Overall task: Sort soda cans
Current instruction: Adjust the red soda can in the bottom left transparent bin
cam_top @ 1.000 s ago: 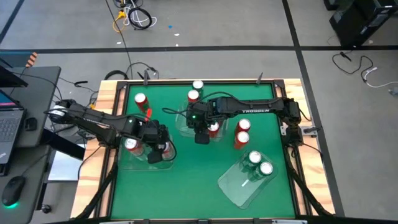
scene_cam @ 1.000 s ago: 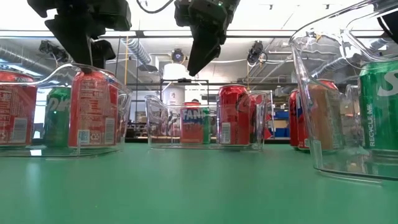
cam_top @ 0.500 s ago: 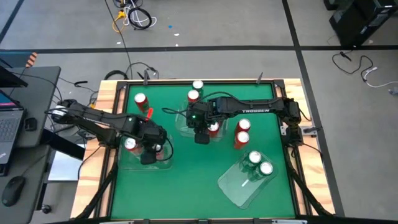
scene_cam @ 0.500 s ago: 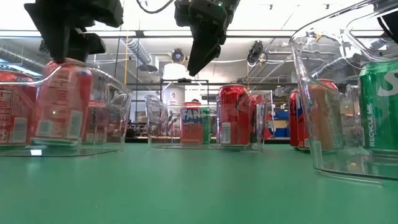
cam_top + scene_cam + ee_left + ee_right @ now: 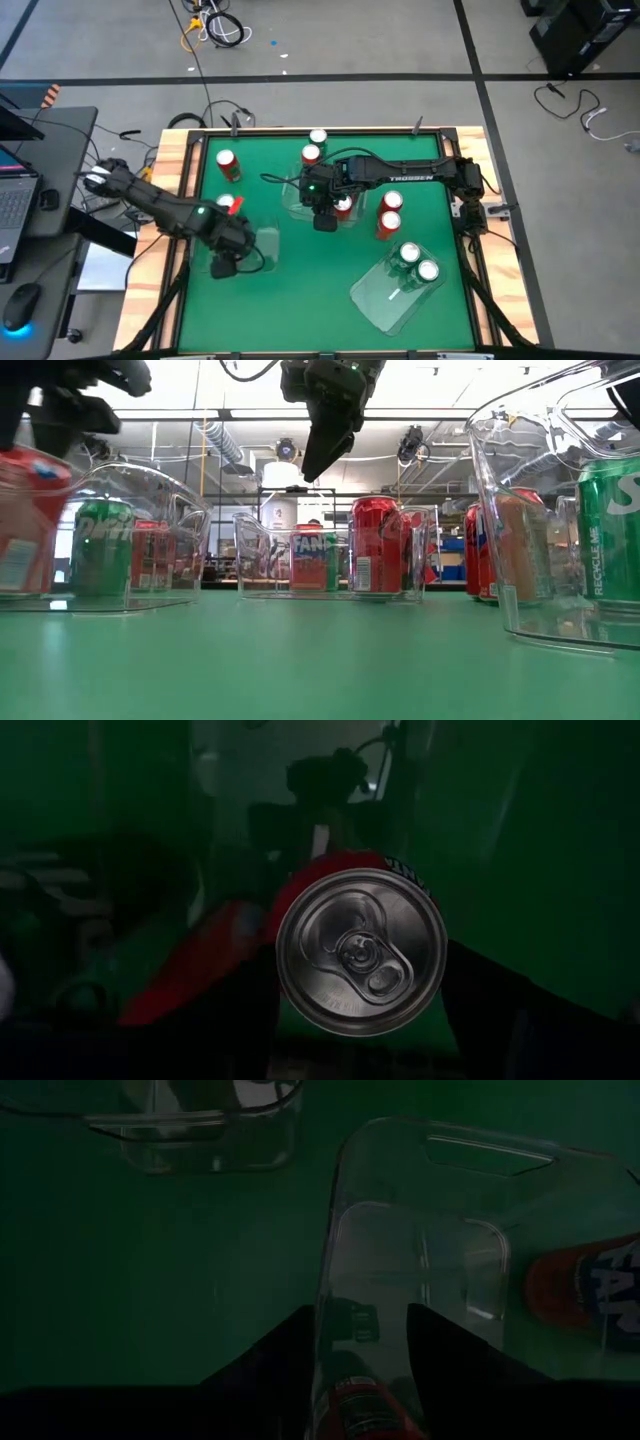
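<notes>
Over the last second the left gripper (image 5: 222, 268) had moved, still over the clear plastic rectangular bin (image 5: 262, 245) on the left side of the green table (image 5: 310, 270), toward the table's near-left edge, and it carried a red-bodied soda can with a silver top (image 5: 361, 951) pinched between its two dark fingers. In the low view this red can (image 5: 25, 520) hung at the far left, lifted and slightly tilted, still over the bin, where a green-bodied can (image 5: 100, 545) remained. It seemed that the red can was being taken out to separate the colours, though where it would go I could not judge. The right gripper (image 5: 325, 215) had not moved; it hovered above the middle clear bin (image 5: 295, 196), its fingers a little apart and holding nothing, as far as the dark wrist view allowed.
</notes>
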`<state>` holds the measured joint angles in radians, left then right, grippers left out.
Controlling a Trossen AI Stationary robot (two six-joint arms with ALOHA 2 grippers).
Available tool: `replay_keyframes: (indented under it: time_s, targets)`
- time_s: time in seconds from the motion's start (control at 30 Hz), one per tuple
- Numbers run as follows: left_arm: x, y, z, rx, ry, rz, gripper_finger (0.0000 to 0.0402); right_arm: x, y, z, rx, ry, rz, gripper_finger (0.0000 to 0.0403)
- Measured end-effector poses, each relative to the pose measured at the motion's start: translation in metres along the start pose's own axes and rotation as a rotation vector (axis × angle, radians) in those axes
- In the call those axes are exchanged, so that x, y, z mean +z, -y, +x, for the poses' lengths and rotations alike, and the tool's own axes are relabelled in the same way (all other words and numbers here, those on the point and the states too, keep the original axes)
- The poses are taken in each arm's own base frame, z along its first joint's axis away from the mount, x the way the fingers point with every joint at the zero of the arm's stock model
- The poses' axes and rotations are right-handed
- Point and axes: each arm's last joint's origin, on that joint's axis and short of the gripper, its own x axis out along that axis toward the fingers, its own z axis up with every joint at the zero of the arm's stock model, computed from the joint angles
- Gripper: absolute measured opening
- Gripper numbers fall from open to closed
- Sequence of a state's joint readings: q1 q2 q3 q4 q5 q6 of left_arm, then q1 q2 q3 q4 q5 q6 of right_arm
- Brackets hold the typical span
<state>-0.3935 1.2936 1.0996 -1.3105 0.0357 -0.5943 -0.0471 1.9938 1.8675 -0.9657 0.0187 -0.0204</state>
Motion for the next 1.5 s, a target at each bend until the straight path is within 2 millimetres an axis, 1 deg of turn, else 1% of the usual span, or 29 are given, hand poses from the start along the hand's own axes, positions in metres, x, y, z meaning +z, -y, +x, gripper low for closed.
replay_keyframes:
  time_s: [0.2, 0.33, 0.47, 0.6, 0.77, 1.0, 1.27, 1.5]
  targets:
    - [-0.018, 0.011, 0.001, 0.055, -0.065, -0.038, 0.0234, 0.0, 0.0, 0.0, 0.001, 0.0, 0.0, 0.0146]
    - [-0.03, 0.014, 0.008, 0.091, -0.113, -0.052, 0.0234, 0.0, -0.001, 0.0, 0.01, 0.0, -0.001, 0.0146]
    - [-0.038, 0.017, 0.015, 0.104, -0.117, -0.042, 0.0234, 0.0, -0.001, 0.0, 0.012, 0.0, -0.003, 0.0146]
    - [-0.043, 0.017, 0.013, 0.11, -0.095, -0.048, 0.0233, 0.0, -0.001, 0.0, 0.013, -0.001, -0.004, 0.0146]
    - [-0.046, 0.013, 0.009, 0.107, -0.085, -0.09, 0.0246, 0.0, -0.001, 0.0, 0.013, -0.001, -0.008, 0.0146]
    - [-0.048, 0.012, 0.01, 0.112, -0.126, -0.073, 0.0274, 0.0, -0.001, 0.0, 0.014, -0.001, -0.01, 0.0146]
    - [-0.051, 0.011, 0.01, 0.103, -0.186, -0.082, 0.0275, 0.0, -0.001, 0.0, 0.014, -0.001, -0.009, 0.0146]
    - [-0.049, 0.007, -0.002, 0.117, -0.201, -0.107, 0.0275, 0.0, -0.001, 0.0, 0.019, 0.0, -0.009, 0.0146]
